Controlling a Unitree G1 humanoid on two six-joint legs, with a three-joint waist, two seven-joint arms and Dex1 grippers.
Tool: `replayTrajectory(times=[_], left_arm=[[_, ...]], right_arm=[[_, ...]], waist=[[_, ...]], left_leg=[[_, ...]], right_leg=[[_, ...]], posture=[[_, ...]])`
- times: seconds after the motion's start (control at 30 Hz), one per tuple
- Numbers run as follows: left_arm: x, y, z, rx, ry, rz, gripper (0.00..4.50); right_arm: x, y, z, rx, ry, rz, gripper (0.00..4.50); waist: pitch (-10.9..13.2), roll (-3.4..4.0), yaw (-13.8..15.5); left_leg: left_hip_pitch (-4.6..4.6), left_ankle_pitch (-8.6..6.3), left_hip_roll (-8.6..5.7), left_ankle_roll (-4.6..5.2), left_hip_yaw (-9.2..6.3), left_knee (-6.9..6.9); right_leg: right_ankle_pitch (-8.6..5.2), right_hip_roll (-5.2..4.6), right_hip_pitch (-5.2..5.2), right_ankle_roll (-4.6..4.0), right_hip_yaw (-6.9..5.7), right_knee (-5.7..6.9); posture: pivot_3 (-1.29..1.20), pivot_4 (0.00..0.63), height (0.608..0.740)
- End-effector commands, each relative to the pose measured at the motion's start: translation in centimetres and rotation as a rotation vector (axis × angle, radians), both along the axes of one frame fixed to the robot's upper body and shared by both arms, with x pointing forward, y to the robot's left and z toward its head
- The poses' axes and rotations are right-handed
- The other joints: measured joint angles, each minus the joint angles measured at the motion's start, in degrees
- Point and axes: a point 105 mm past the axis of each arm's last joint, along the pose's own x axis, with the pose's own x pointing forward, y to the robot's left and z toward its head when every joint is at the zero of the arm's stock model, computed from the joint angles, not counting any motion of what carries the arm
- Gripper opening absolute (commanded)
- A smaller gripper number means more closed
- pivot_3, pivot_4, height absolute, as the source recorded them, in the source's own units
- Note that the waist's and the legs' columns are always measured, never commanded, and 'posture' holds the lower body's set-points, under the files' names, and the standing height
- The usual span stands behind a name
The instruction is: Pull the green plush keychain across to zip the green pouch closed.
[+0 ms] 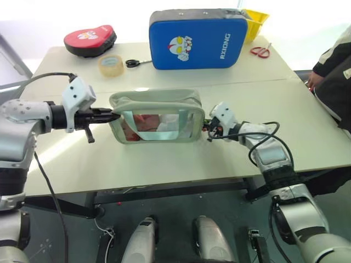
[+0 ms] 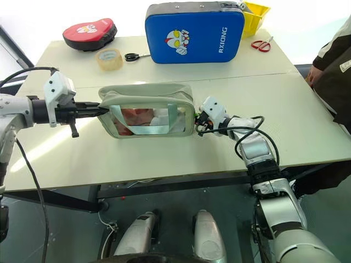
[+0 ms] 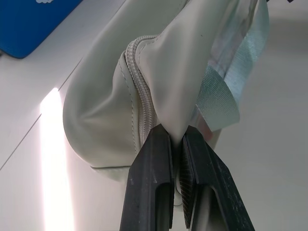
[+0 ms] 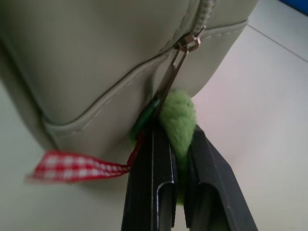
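The green pouch (image 1: 156, 117) sits near the middle of the counter (image 1: 307, 115), held off its surface between the two arms and somewhat closer to the front edge than the back. The left end effector (image 3: 179, 144) is pressed together on a fold of fabric at the pouch's left end, just beside the zipper track. The right end effector (image 4: 174, 144) is pinching the green plush keychain (image 4: 179, 120), whose metal link runs up to the slider at the pouch's right end. Judging by the slider at that end, the zip pull looks at or near its finish. The next move probably calls for checking full closure, then easing both grips off.
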Motion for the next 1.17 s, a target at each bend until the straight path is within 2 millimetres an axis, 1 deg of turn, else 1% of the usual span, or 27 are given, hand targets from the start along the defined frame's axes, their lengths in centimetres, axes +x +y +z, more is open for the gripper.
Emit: replayTrajectory(times=[0.03,0.07,0.1,0.13,0.17,0.2,0.23,0.3,0.33,0.37,0.43,0.53,0.6,0.63,0.67,0.77,0.83,0.87,0.97,1.1,1.17], left_arm=[[0.0,0.1,0.4,0.019,-0.011,0.0,0.0],[0.0,0.1,0.4,0.019,-0.012,0.001,0.0],[0.0,0.1,0.5,0.021,-0.013,0.004,0.0],[0.0,0.2,0.4,0.022,-0.014,0.007,0.0],[0.0,0.2,0.4,0.023,-0.014,0.009,0.0],[0.0,0.2,0.4,0.024,-0.014,0.01,0.0],[0.0,0.2,0.4,0.024,-0.014,0.01,0.0],[0.0,0.2,0.5,0.024,-0.016,0.012,0.0],[0.0,0.3,0.6,0.024,-0.019,0.015,0.0],[0.0,0.3,0.7,0.025,-0.024,0.019,0.0],[0.1,0.5,1.0,0.016,-0.033,0.028,0.0],[0.3,0.7,1.6,-0.008,-0.046,0.04,0.0],[0.3,0.7,2.2,-0.038,-0.048,0.041,0.79],[0.2,0.7,2.5,-0.06,-0.042,0.037,0.99],[0.1,0.6,2.8,-0.08,-0.038,0.033,1.42],[-0.1,0.8,4.2,-0.147,-0.026,0.045,2.98],[-0.4,0.9,4.7,-0.158,-0.014,0.046,4.03],[-0.5,1.0,4.8,-0.153,-0.005,0.047,4.43],[-1.2,1.4,5.3,-0.138,0.015,0.039,4.43],[-1.0,3.0,6.2,-0.137,-0.023,0.097,4.43],[-1.1,3.6,6.1,-0.111,-0.044,0.11,4.43]], right_arm=[[0.0,0.1,2.3,0.041,-0.045,0.006,0.03],[-0.1,0.0,2.6,0.05,-0.046,0.009,0.75],[-0.3,-0.3,3.1,0.05,-0.046,0.028,1.11],[-0.5,-0.7,3.7,0.041,-0.052,0.044,1.68],[-0.7,-1.1,4.5,0.029,-0.058,0.062,2.07],[-0.8,-1.5,5.1,0.016,-0.067,0.076,2.54],[-0.9,-1.7,5.5,0.008,-0.072,0.083,3.19],[-1.0,-3.2,8.0,-0.033,-0.105,0.111,4.22],[-1.1,-3.8,9.3,-0.06,-0.122,0.13,4.48],[-1.5,-4.3,10.5,-0.083,-0.126,0.165,4.48],[-2.7,-4.5,12.7,-0.104,-0.115,0.252,4.48],[-4.5,-4.0,15.1,-0.097,-0.083,0.374,4.48],[-5.8,-3.2,15.9,-0.096,-0.061,0.455,4.5],[-6.0,-2.8,16.1,-0.094,-0.064,0.468,4.5],[-6.1,-2.5,16.2,-0.09,-0.066,0.474,4.5],[-5.9,-1.7,15.7,-0.099,-0.085,0.477,4.5],[-5.7,-1.6,15.5,-0.092,-0.086,0.47,4.5],[-5.5,-1.6,15.4,-0.088,-0.086,0.465,4.5],[-5.1,-1.8,15.1,-0.09,-0.09,0.451,4.5],[-4.9,-1.9,15.1,-0.083,-0.092,0.446,4.5],[-4.8,-2.0,15.0,-0.078,-0.092,0.44,4.5]], waist=[[0.0,0.0,0.14],[0.0,0.0,0.2],[0.0,0.0,0.22],[0.0,0.0,0.27],[0.0,0.01,0.37],[0.01,0.01,0.48],[0.01,0.01,0.51],[0.02,0.03,0.47],[0.02,0.03,0.46],[0.05,0.07,0.47],[0.06,0.09,0.52],[0.05,0.08,0.44],[0.05,0.08,0.4],[0.05,0.08,0.39],[0.05,0.08,0.41],[0.06,0.06,0.6],[0.06,0.06,0.61],[0.06,0.06,0.6],[0.06,0.06,0.6],[0.06,0.06,0.61],[0.06,0.06,0.6]], left_leg=[[0.0,0.0,0.0,0.0,0.0,0.0],[0.0,0.0,0.0,0.0,0.0,0.0],[0.0,0.0,0.0,0.0,0.0,0.0],[0.0,0.0,0.0,0.0,0.0,0.0],[-0.01,0.0,0.0,0.0,0.0,0.0],[-0.01,0.0,0.0,0.0,0.01,0.0],[-0.02,0.0,0.0,0.0,0.02,0.0],[-0.01,0.0,0.01,0.0,0.03,0.01],[-0.01,0.0,0.01,0.0,0.04,0.0],[-0.01,0.0,0.02,0.0,0.04,-0.01],[-0.04,0.0,0.01,0.0,0.07,-0.01],[-0.04,-0.04,0.04,0.05,0.07,-0.03],[-0.04,-0.04,0.07,0.06,0.07,-0.03],[-0.04,-0.05,0.08,0.06,0.07,-0.03],[-0.05,-0.05,0.08,0.06,0.07,-0.03],[-0.08,-0.05,0.08,0.06,0.07,-0.01],[-0.09,-0.05,0.08,0.05,0.07,0.0],[-0.1,-0.05,0.07,0.05,0.07,0.0],[-0.1,-0.05,0.05,0.05,0.08,-0.01],[-0.1,-0.05,0.06,0.05,0.08,-0.01],[-0.1,-0.05,0.06,0.05,0.08,-0.01]], right_leg=[[0.0,0.0,0.0,0.0,0.0,0.0],[0.0,0.0,0.0,0.0,0.0,0.0],[0.0,0.0,-0.01,0.0,0.0,0.0],[0.0,0.0,-0.01,0.0,0.0,0.0],[0.0,0.0,-0.01,0.0,0.0,-0.01],[0.0,0.0,-0.01,0.0,0.0,-0.01],[0.0,0.0,-0.01,0.0,0.01,-0.02],[0.0,0.0,-0.01,0.0,0.0,-0.02],[0.0,0.0,-0.02,0.0,0.01,-0.02],[0.0,0.0,-0.02,0.0,0.01,-0.03],[0.0,-0.01,-0.04,0.0,0.02,-0.04],[-0.01,0.0,-0.03,0.01,0.0,-0.08],[-0.01,0.01,-0.04,0.01,0.0,-0.09],[-0.01,0.01,-0.04,0.01,0.0,-0.09],[-0.01,0.01,-0.04,0.01,0.01,-0.09],[0.0,0.01,-0.05,0.0,0.0,-0.09],[-0.01,0.0,-0.05,0.01,0.0,-0.1],[-0.01,0.0,-0.06,0.01,0.0,-0.11],[0.0,-0.01,-0.06,0.01,0.01,-0.14],[0.0,-0.01,-0.06,0.01,0.0,-0.14],[0.0,-0.01,-0.07,0.0,0.0,-0.14]], posture=[[0.0,0.15,0.74],[0.0,0.15,0.74],[0.0,0.15,0.74],[0.0,0.15,0.74],[0.0,0.15,0.74],[0.0,0.15,0.74],[0.0,0.15,0.74],[0.0,0.15,0.74],[0.0,0.15,0.74],[0.0,0.15,0.74],[0.0,0.15,0.74],[0.0,0.15,0.74],[0.0,0.15,0.74],[0.0,0.15,0.74],[0.0,0.15,0.74],[0.0,0.15,0.74],[0.0,0.15,0.74],[0.0,0.15,0.74],[0.0,0.15,0.74],[0.0,0.15,0.74],[0.0,0.15,0.74]])
